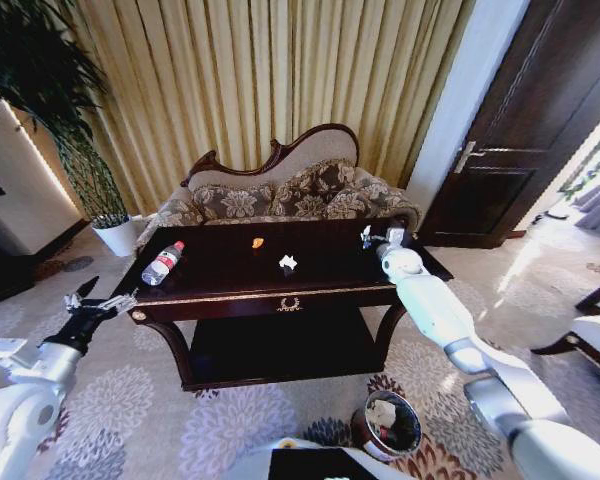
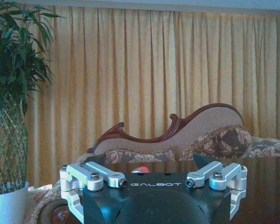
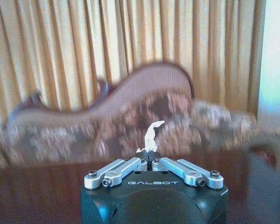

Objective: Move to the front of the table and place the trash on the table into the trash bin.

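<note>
Holding small white scrap (image 3: 153,135), right gripper (image 1: 379,237) hovers over right end of surface (image 1: 330,262); bin (image 1: 387,425) on carpet near robot's right, drop judged pending. Bottle (image 1: 163,263), orange piece (image 1: 257,242), crumpled paper (image 1: 288,263) lie on surface uncollected. Left gripper (image 1: 102,299) waits off left corner.
Left wrist view: left gripper fingers (image 2: 96,176) spread wide, empty.
Right wrist view: right gripper pinched tight on scrap, arm extended forward.

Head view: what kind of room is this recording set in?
Most likely a formal living room or hotel-style lounge: a carved patterned sofa behind a dark gold-trimmed table, full-length gold curtains, floral carpet and a potted plant.
</note>
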Motion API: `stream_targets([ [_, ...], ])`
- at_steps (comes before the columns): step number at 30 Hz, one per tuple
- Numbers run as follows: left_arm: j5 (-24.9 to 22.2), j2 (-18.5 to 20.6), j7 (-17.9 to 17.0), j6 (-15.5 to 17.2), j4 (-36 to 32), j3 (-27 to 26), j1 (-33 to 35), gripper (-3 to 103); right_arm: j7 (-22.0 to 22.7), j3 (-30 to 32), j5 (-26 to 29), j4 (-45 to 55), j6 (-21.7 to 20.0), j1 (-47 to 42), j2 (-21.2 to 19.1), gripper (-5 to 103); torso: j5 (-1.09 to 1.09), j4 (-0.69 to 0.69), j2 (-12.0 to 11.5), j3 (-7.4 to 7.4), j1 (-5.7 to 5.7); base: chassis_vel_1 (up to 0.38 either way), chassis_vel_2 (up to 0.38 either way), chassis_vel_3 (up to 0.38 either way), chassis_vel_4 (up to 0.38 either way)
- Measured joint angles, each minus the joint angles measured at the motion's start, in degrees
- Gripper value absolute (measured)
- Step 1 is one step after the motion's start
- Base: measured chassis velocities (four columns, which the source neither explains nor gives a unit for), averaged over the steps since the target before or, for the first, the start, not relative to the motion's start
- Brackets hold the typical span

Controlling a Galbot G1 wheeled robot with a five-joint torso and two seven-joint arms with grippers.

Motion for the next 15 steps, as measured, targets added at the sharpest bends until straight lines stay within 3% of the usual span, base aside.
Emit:
stream_targets([
  [6,-0.02,-1.00,-0.15,-0.01,1.15,1.70,-2.18,100,0.00,9.60,1.67,17.18,-0.46,-8.97,-3.20,0,0.00,-0.01,0.00,-0.01,0.00,0.000,0.000,0.000,0.000],
  [9,-0.04,-1.36,-0.73,0.00,2.93,3.89,-5.16,100,0.00,16.93,1.38,28.66,-1.73,-19.98,-3.92,0,0.03,-0.05,0.00,-0.01,-0.01,0.000,0.000,0.000,0.000],
  [15,-0.09,-1.08,-0.97,0.21,3.67,5.93,-7.42,100,0.00,24.66,-1.97,38.13,-2.08,-31.07,-3.13,0,0.02,-0.02,0.00,-0.01,-0.01,0.000,0.000,0.000,0.000],
])
